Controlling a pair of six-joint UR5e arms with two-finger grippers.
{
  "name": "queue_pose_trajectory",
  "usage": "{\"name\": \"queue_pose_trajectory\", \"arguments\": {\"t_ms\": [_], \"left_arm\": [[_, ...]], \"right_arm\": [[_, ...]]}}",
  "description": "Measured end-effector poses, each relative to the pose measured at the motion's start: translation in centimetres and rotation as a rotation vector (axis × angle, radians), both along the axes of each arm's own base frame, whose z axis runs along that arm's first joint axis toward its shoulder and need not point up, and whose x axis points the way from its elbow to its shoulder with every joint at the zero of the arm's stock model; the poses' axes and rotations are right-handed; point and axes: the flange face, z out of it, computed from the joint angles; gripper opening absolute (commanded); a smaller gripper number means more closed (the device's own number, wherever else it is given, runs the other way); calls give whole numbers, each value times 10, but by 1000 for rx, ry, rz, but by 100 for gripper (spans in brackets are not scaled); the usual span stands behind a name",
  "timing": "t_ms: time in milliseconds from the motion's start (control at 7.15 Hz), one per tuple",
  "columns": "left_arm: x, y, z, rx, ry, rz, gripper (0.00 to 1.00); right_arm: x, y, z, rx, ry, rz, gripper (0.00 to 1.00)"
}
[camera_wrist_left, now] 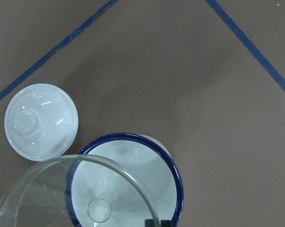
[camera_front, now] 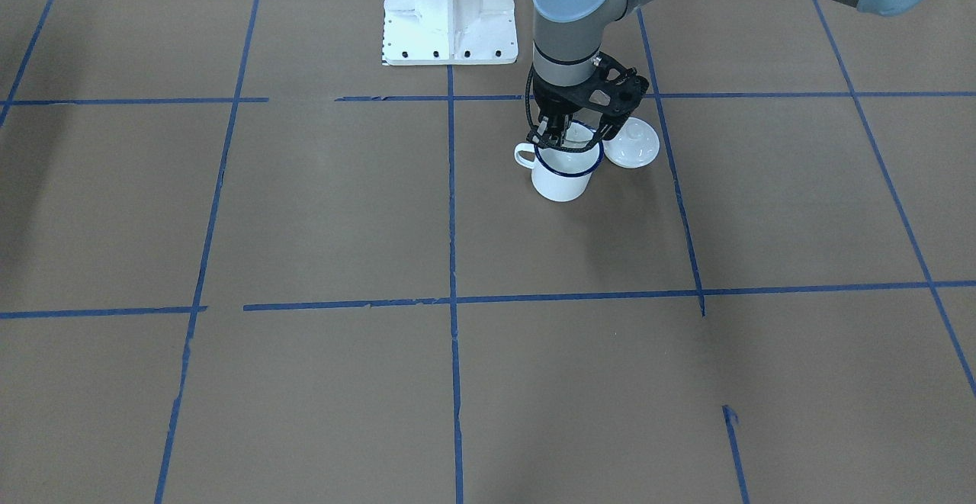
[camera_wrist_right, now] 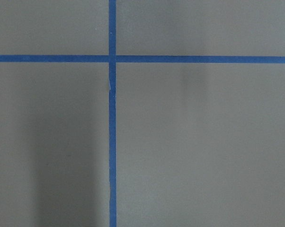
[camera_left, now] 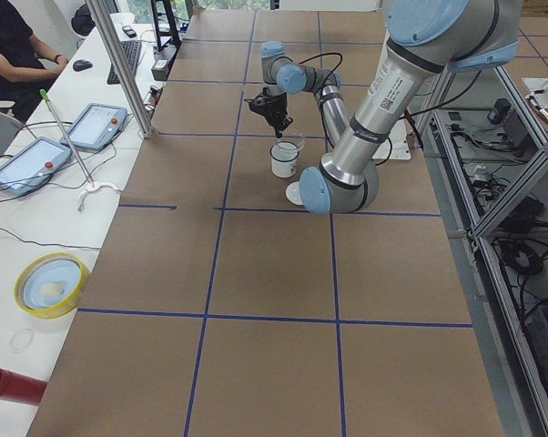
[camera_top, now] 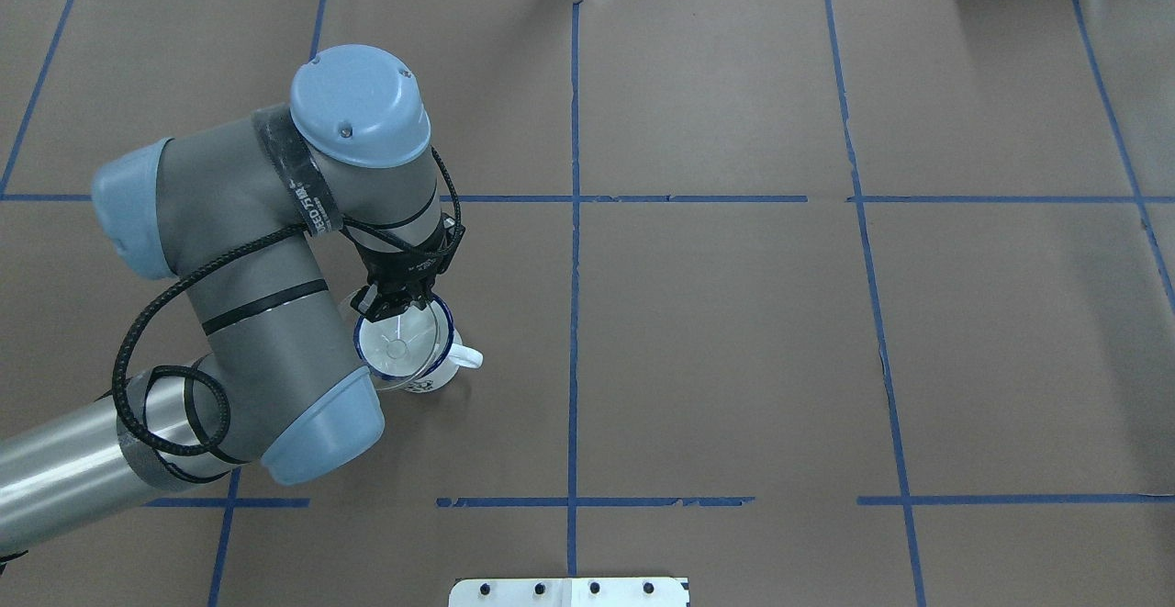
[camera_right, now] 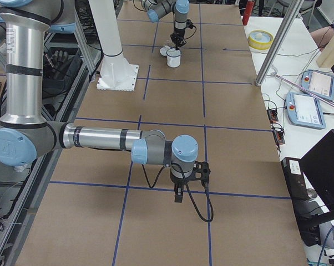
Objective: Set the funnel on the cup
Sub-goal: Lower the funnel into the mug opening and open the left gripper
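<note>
The white mug (camera_front: 560, 180) with a dark blue rim stands upright on the brown table, its handle on the side away from the lid. My left gripper (camera_front: 550, 140) is shut on the rim of the clear funnel (camera_top: 397, 350) and holds it just above the mug's mouth. In the left wrist view the funnel (camera_wrist_left: 48, 198) overlaps the mug (camera_wrist_left: 147, 175) but sits off-centre, with its stem over the mug's inside. My right gripper (camera_right: 178, 195) hangs low over bare table far from the mug, and I cannot tell whether it is open or shut.
A round white knobbed lid (camera_front: 631, 143) lies on the table touching or nearly touching the mug, and it also shows in the left wrist view (camera_wrist_left: 41, 120). The white robot base (camera_front: 450, 16) stands behind. A yellow bowl (camera_left: 48, 284) and tablets lie on the side bench.
</note>
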Motion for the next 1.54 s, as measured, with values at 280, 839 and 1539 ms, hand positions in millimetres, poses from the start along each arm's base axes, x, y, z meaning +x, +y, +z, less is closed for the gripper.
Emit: {"name": "queue_pose_trajectory", "arguments": {"t_ms": [280,839,1539], "left_arm": [[5,-1,3,11,2,12,0],[11,-4,8,40,11,40,0],[17,-9,15,56,1,69,0]], "right_arm": [[0,0,0,0,0,0,100],[0,0,0,0,0,0,100],[0,0,0,0,0,0,100]]}}
